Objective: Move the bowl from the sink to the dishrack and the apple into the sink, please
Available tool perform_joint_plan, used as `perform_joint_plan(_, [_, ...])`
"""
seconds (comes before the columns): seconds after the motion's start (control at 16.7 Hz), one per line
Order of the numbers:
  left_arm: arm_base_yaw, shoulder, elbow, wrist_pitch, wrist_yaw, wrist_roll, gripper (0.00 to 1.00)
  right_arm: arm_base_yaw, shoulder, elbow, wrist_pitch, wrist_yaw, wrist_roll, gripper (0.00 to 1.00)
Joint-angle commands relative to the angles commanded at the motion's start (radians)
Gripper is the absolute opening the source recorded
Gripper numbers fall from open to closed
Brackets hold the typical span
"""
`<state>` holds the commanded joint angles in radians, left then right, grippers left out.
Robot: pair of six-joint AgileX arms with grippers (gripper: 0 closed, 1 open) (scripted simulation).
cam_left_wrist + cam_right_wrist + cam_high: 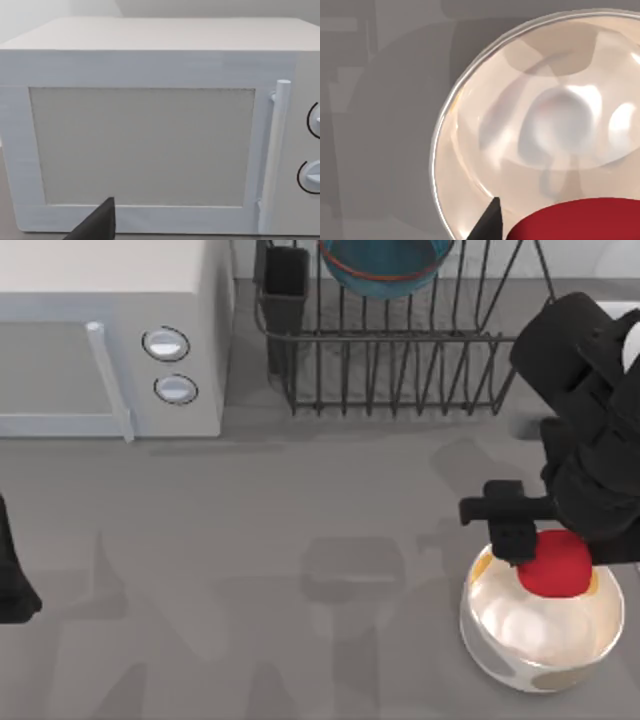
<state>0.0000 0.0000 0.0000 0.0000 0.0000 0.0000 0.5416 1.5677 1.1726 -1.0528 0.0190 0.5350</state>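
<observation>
A: Where do you find the task items?

B: You see the bowl [385, 265] standing in the dishrack [400, 360] at the tabletop's [300, 540] rear edge. The apple [553, 564] sits over the white bowl [540, 625] near the front right corner.

A: And the pincers?

B: Your right pincer [545, 550] is closed around the apple. The left arm [12, 580] is parked at the left edge, facing the microwave [150, 125]; whether its pincer is wide or narrow you cannot tell.

Even, soft light across my counter [300, 500], nothing dim. Faint overlapping arm shadows lie grey around its middle and toward 7 o'clock. The white bowl [540, 635] throws glossy highlights; in my right wrist view its inside [555, 125] shows smeared reflections. The microwave [150, 125] looks flat, matte, glare-free.
</observation>
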Motion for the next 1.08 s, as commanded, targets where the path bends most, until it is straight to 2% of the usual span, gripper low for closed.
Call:
perform_joint_plan(0.24, [0.000, 0.000, 0.000, 0.000, 0.000, 0.000, 1.00, -0.020, 0.007, -0.008, 0.032, -0.009, -0.004, 0.00])
perform_joint_plan(0.48, [0.000, 0.000, 0.000, 0.000, 0.000, 0.000, 1.00, -0.130, 0.022, -0.044, 0.210, -0.060, -0.045, 0.00])
perform_joint_plan(0.72, [0.000, 0.000, 0.000, 0.000, 0.000, 0.000, 1.00, -0.305, 0.039, -0.122, 0.531, -0.149, -0.124, 0.00])
perform_joint_plan(1.08, [0.000, 0.000, 0.000, 0.000, 0.000, 0.000, 1.00, -0.629, 0.040, -0.308, 1.170, -0.313, -0.278, 0.00])
